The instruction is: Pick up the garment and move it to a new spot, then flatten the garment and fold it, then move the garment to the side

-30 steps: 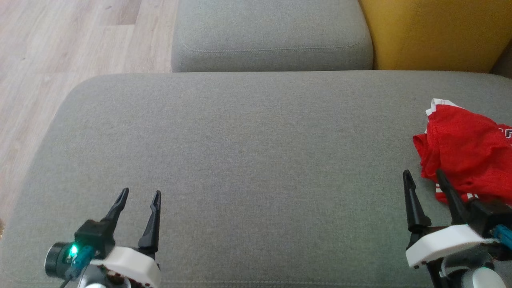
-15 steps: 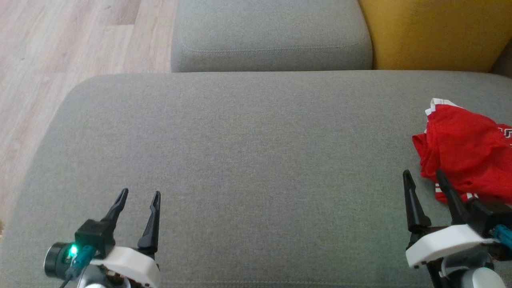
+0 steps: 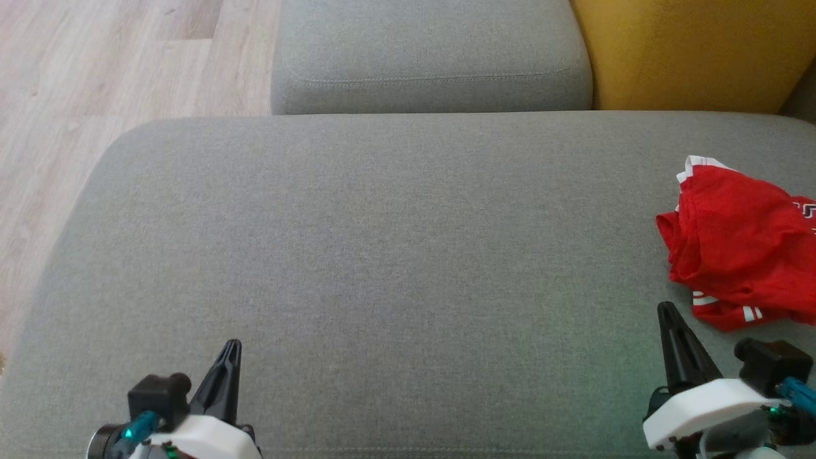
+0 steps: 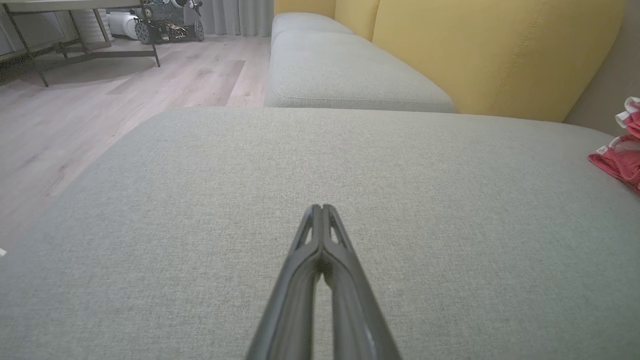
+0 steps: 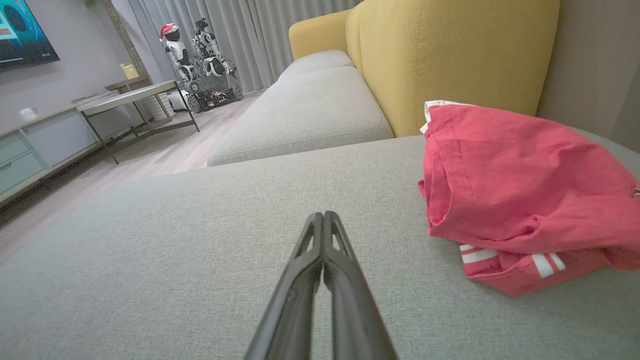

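Wood floor [image 3: 95, 64] at far left. Left gripper [image 3: 229, 350] at lower left over grey sofa seat [image 3: 395, 242], jaws pressed together, empty. Right gripper [image 3: 667, 313] at lower right, jaws also together, empty. Red garment [image 3: 733, 236] w/ white trim lies crumpled near seat's right edge, just beyond right gripper, apart from it. Yellow backrest [image 3: 688, 51] top right.
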Controlling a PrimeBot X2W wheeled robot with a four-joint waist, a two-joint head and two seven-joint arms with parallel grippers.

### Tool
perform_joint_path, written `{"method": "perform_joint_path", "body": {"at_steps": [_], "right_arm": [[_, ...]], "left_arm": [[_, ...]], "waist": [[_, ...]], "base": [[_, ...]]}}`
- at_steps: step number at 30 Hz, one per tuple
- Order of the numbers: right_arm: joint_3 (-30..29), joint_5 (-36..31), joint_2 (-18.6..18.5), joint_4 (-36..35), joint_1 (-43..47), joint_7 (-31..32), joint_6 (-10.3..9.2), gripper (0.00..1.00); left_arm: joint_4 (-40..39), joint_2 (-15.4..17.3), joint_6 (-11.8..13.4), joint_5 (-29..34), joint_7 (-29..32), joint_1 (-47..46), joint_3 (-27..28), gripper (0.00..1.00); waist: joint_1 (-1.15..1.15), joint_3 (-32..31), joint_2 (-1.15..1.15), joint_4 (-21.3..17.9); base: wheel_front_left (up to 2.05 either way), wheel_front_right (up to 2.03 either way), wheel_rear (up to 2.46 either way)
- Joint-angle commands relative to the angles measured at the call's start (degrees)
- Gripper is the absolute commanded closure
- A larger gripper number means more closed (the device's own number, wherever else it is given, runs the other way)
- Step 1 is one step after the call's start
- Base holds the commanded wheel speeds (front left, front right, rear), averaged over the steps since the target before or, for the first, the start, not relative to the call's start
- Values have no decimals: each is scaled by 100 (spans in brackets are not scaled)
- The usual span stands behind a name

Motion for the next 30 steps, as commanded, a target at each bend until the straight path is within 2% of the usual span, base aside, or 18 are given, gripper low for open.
{"method": "perform_joint_path", "body": {"at_steps": [1, 30], "right_arm": [[-29, 177, -7, -154, -258, 23, -2, 100], [-134, 2102, -14, 144, -534, 107, -9, 100]], "left_arm": [[-145, 43, -50, -144, 20, -290, 171, 100], [111, -341, -530, -1811, 392, -515, 851, 100]], "waist": [[0, 5, 0, -4], [0, 98, 0, -88]], "base": [[0, 0, 0], [0, 0, 0]]}}
